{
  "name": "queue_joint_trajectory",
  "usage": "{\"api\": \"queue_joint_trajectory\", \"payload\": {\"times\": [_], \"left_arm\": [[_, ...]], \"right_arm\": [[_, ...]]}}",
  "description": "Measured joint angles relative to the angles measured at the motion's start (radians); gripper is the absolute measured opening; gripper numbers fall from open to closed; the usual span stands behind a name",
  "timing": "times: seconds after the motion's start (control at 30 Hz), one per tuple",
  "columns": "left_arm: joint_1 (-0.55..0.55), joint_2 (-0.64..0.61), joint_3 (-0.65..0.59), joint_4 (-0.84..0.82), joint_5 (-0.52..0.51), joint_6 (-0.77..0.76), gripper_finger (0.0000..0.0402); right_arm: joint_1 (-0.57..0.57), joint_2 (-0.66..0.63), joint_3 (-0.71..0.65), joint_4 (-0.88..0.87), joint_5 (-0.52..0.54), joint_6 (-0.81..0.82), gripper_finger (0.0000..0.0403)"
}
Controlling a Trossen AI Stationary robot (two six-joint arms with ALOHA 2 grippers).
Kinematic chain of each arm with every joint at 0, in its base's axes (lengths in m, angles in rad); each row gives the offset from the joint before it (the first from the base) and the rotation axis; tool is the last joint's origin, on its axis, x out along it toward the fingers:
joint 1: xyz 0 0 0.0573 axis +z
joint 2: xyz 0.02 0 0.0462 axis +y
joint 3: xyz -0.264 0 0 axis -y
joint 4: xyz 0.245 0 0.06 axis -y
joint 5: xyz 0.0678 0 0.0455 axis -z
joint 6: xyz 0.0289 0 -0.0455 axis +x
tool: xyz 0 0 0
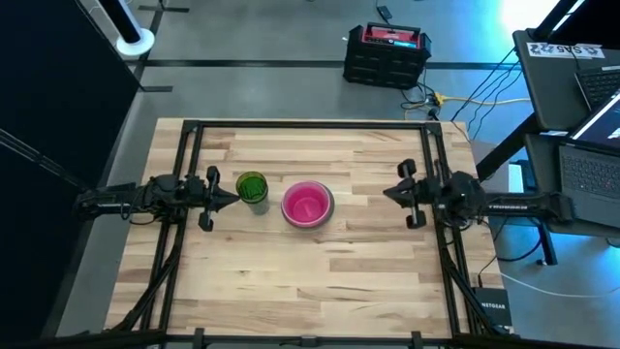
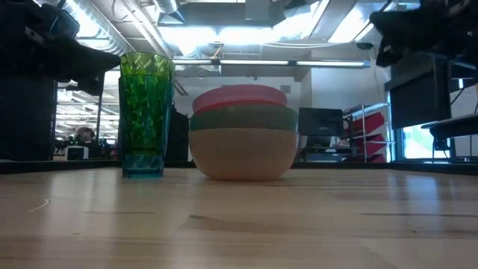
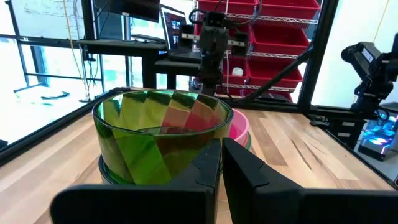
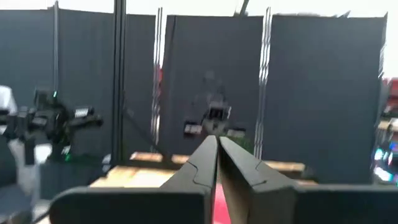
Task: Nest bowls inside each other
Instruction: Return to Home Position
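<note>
A stack of nested bowls [image 1: 308, 205] stands mid-table: a peach bowl [image 2: 243, 157] at the bottom, a green one [image 2: 243, 119] in it, and pink ones [image 2: 240, 97] on top. To its left, a tall green faceted cup [image 2: 146, 90] sits inside a teal one [image 2: 142, 164]. My left gripper [image 1: 232, 196] is shut and points level at the green cup [image 3: 155, 140] from the table's left. My right gripper [image 1: 387, 191] is shut and hovers to the right of the bowl stack with nothing in it. My left gripper's shut fingertips [image 3: 214, 155] stand right at the green cup's left wall [image 3: 177, 155], level with it. I cannot tell whether they touch the wall.
Black frame rails [image 1: 189, 155] run along the table's left, far and right sides. Bare wood lies near the front edge [image 1: 310, 291]. A black and red case [image 1: 387, 53] sits on the floor beyond the table. Laptops [image 1: 581, 107] stand to the right, off the table.
</note>
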Motion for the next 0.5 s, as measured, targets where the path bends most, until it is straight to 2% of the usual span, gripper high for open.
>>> {"api": "queue_joint_trajectory", "payload": {"times": [0.27,0.5], "left_arm": [[0.0,0.0,0.0,0.0,0.0,0.0,0.0],[0.0,0.0,0.0,0.0,0.0,0.0,0.0]], "right_arm": [[-0.012,-0.22,0.0,-0.117,0.074,0.008,0.0001],[-0.011,-0.29,0.0,-0.347,0.073,0.045,0.0001]]}}
